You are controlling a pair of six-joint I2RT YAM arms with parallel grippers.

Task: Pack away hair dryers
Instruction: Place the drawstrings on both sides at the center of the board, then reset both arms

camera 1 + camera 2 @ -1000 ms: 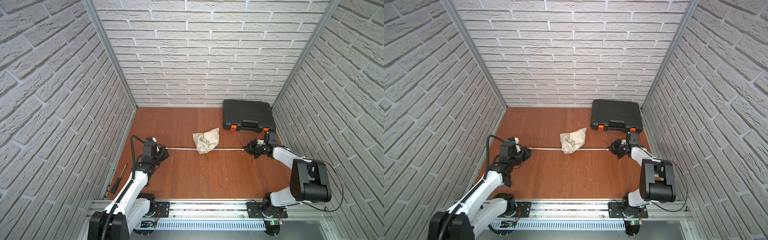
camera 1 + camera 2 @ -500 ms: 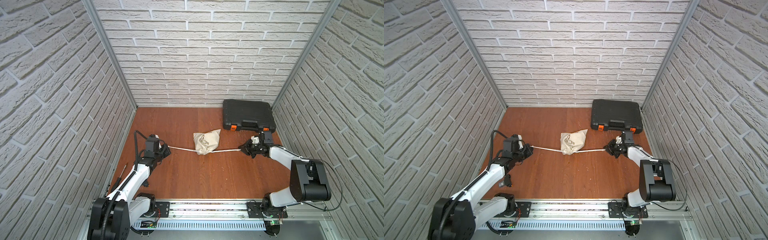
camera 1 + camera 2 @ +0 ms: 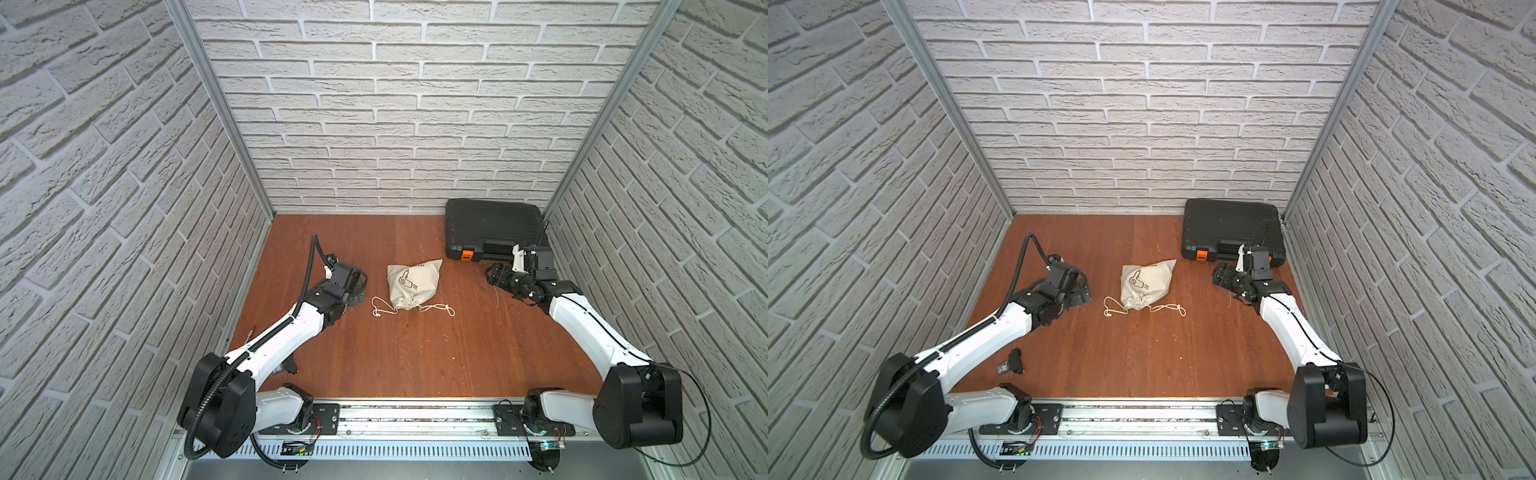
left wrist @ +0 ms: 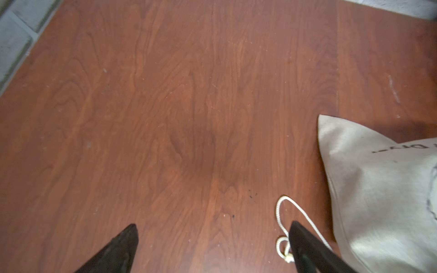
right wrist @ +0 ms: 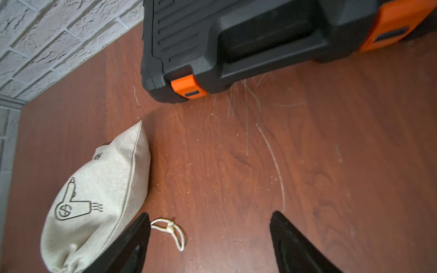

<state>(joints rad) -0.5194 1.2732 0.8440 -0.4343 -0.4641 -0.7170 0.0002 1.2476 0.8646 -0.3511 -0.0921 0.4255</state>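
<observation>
No hair dryers show in any view. A beige drawstring bag [image 3: 413, 282] [image 3: 1146, 282] printed with a hair dryer drawing lies closed in the middle of the wooden table. Its white cord ends [image 3: 380, 308] [image 3: 441, 308] lie slack on either side of its cinched mouth. My left gripper [image 3: 360, 289] [image 3: 1084, 291] [image 4: 212, 225] is open just left of the bag [image 4: 383, 201], with one cord loop [image 4: 282, 212] beside a finger. Right of the bag [image 5: 94, 201], my right gripper [image 3: 491, 276] [image 3: 1217, 276] [image 5: 210, 214] is open over bare wood, the other cord end [image 5: 170, 230] near a finger.
A shut black tool case [image 3: 492, 228] [image 3: 1229, 226] [image 5: 236, 35] with orange latches lies at the back right, close to my right gripper. A small black object [image 3: 1013, 362] lies on the table by the left arm's base. Brick walls close in three sides.
Both grippers were shut on the cord ends, stretching the cord taut across the table. They have opened and let go, and the cords now lie slack by the bag.
</observation>
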